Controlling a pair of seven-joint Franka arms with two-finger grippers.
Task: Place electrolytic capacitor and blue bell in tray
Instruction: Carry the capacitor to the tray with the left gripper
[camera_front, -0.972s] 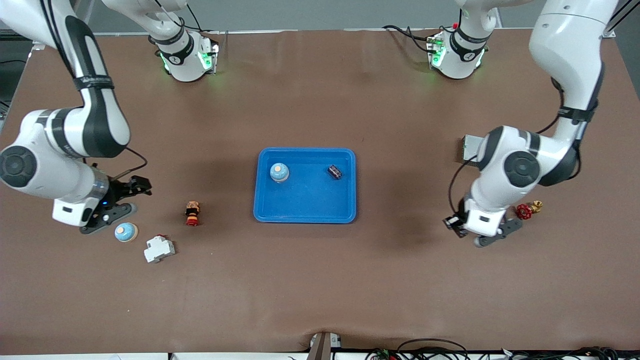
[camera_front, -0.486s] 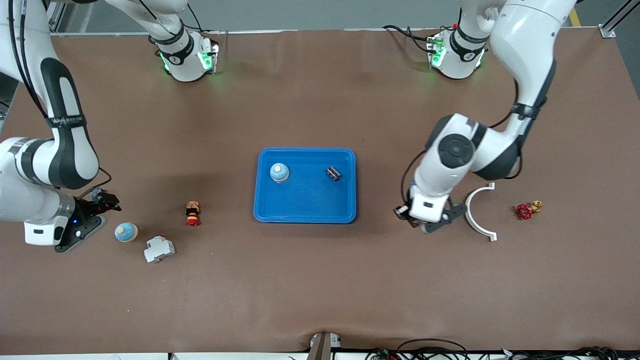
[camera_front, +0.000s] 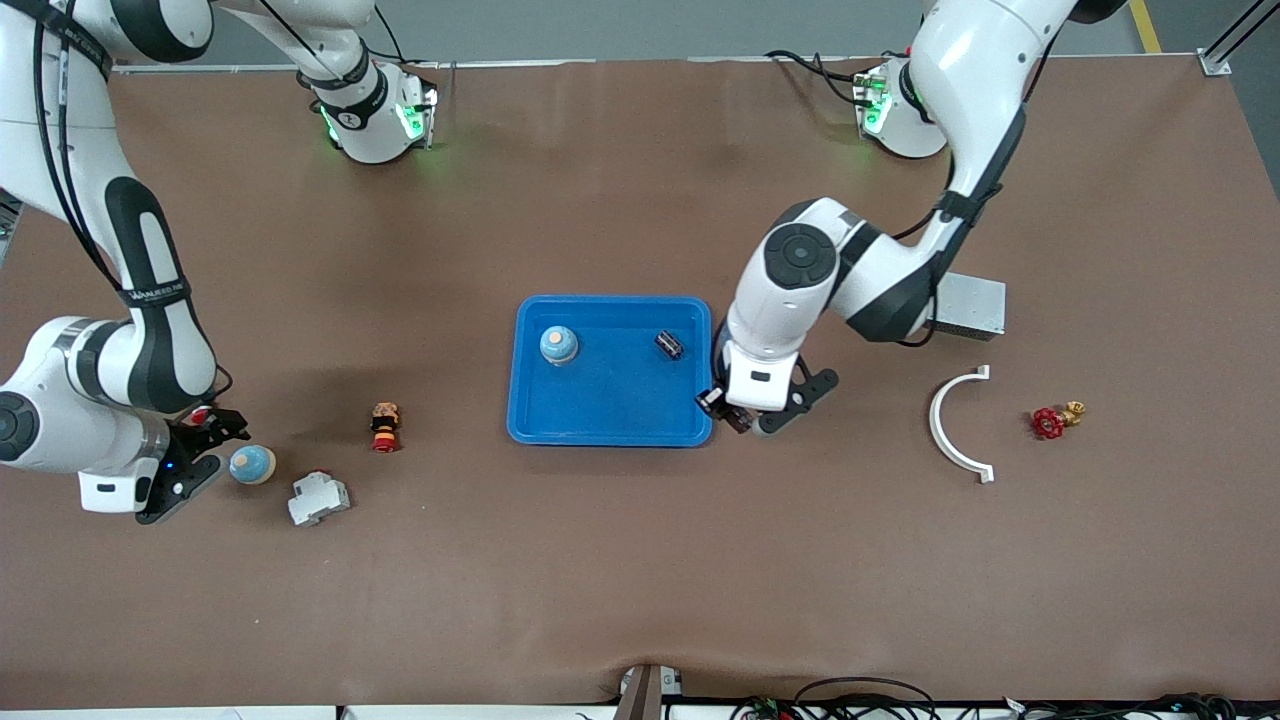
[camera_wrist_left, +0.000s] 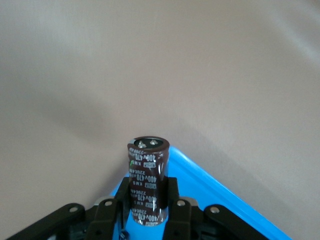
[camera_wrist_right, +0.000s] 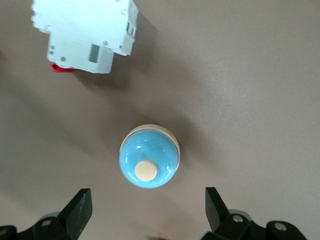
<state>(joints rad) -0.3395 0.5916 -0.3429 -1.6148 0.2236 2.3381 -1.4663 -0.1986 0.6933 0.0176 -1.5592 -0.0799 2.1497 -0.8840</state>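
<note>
The left gripper (camera_front: 722, 409), jaws clamped on an electrolytic capacitor (camera_wrist_left: 147, 180), has swung in from near the red valve (camera_front: 1047, 423) to the tray (camera_front: 610, 433) rim at the left arm's end. The right gripper (camera_front: 212, 428) has edged closer beside the loose blue bell (camera_front: 251, 464).

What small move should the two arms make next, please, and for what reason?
Probably the left gripper, shut on a capacitor at the rim of the tray, should move a little farther over the tray floor before releasing. The right gripper is open, straddling the blue bell on the table, and could lower onto it.
</note>
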